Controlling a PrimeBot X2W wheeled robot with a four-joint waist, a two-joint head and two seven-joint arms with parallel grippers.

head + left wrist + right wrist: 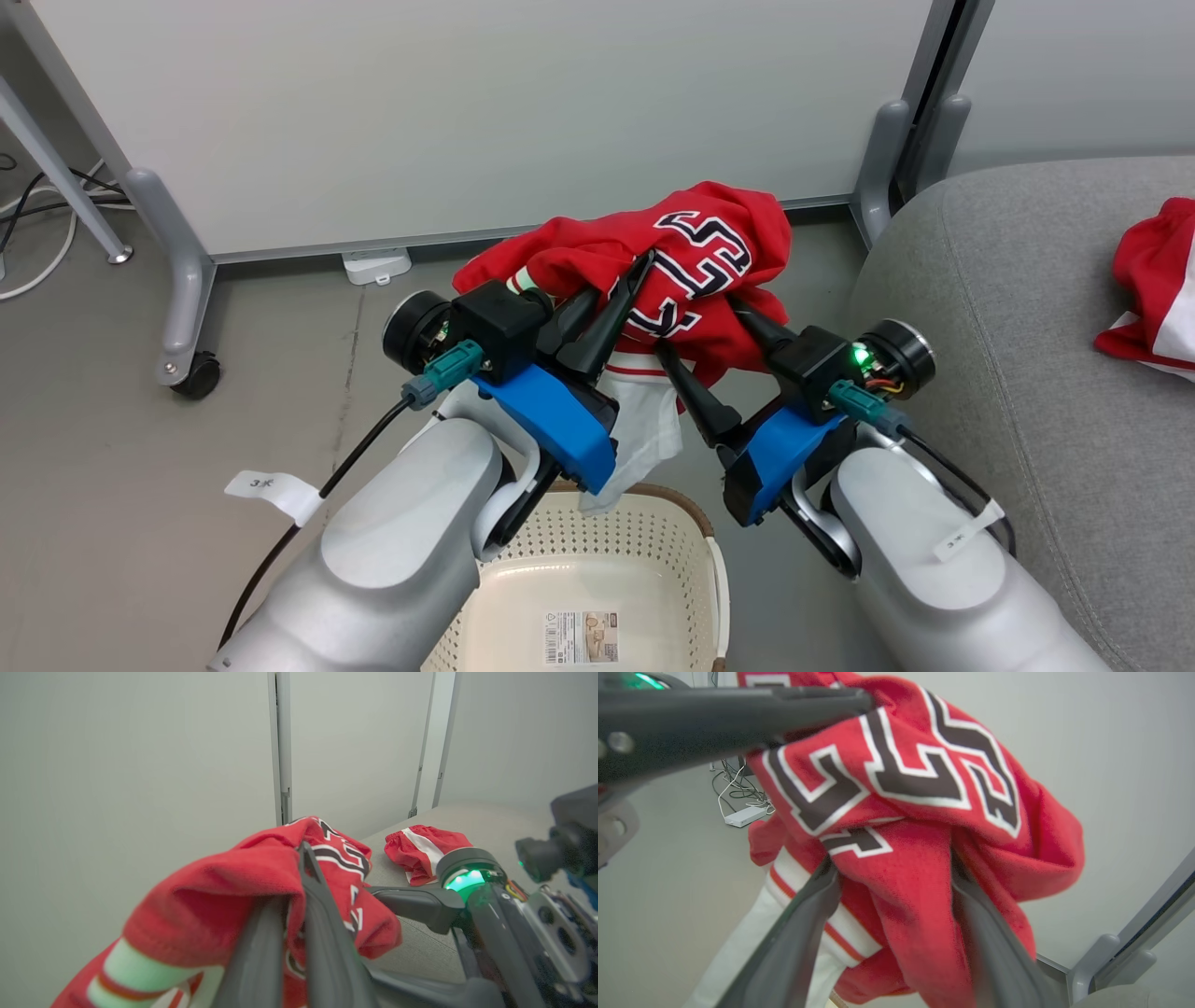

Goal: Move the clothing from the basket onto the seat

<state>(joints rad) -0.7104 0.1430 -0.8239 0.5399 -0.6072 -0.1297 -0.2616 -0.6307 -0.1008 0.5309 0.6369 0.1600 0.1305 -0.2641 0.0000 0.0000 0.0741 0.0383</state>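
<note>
The red jersey with dark white-edged numbers hangs bunched in the air above the cream-white basket, its white hem trailing down toward the rim. My left gripper is shut on the jersey's left part, where the fingers pinch the red fabric. On the jersey's right part my right gripper is still open, with a thick fold between its fingers. Red shorts with white panels lie on the light-grey seat at the right. The basket's inside is bare apart from a label.
White partition panels stand behind, on grey feet with a caster. A white power block lies on the floor by the panel, with cables at the far left. The sofa's rounded edge is close beside my right arm.
</note>
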